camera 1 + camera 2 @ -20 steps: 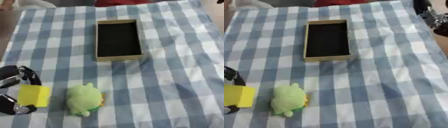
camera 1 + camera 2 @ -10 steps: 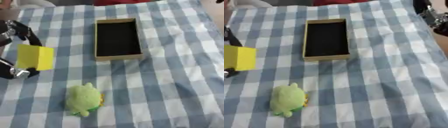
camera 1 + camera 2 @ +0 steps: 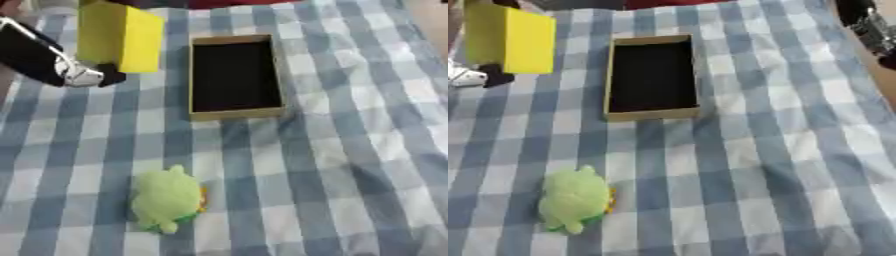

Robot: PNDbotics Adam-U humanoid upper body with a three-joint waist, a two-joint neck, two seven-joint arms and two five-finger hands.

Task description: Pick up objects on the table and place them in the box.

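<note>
**Inspector:** At the far left of the table, what is your left hand (image 3: 52,65) doing?

**Operator:** It carries the yellow block (image 3: 118,35), lifted off the blue checked cloth (image 3: 350,150); my fingers are clamped on the block's near and far sides; one dark fingertip shows just under its bottom edge. I cannot make out the full wrap of the fingers behind it.

**Inspector:** Where is the box (image 3: 234,75) relative to that hand?

**Operator:** It lies to the right of the hand, just beside the block with a narrow strip of cloth between; its long axis runs away from me, toward the far edge. The interior is dark, and I see nothing inside it.

**Inspector:** What does the coming move turn on?

**Operator:** On a short sideways carry to the right, as I judge it; the block hangs left of the near-left wall and must clear that rim before I lower it. The block stands upright and looks tall, so I would turn it to lie along the box's long axis.

**Inspector:** The other hand?

**Operator:** My right hand (image 3: 868,25) shows only as a dark shape at the upper right corner, well apart from the box; whether it is spread or closed I cannot tell. The left is plainly nearer.

**Inspector:** Anything left on the table?

**Operator:** One green plush toy (image 3: 166,200), near me, well apart from the box; not yet picked up.
</note>
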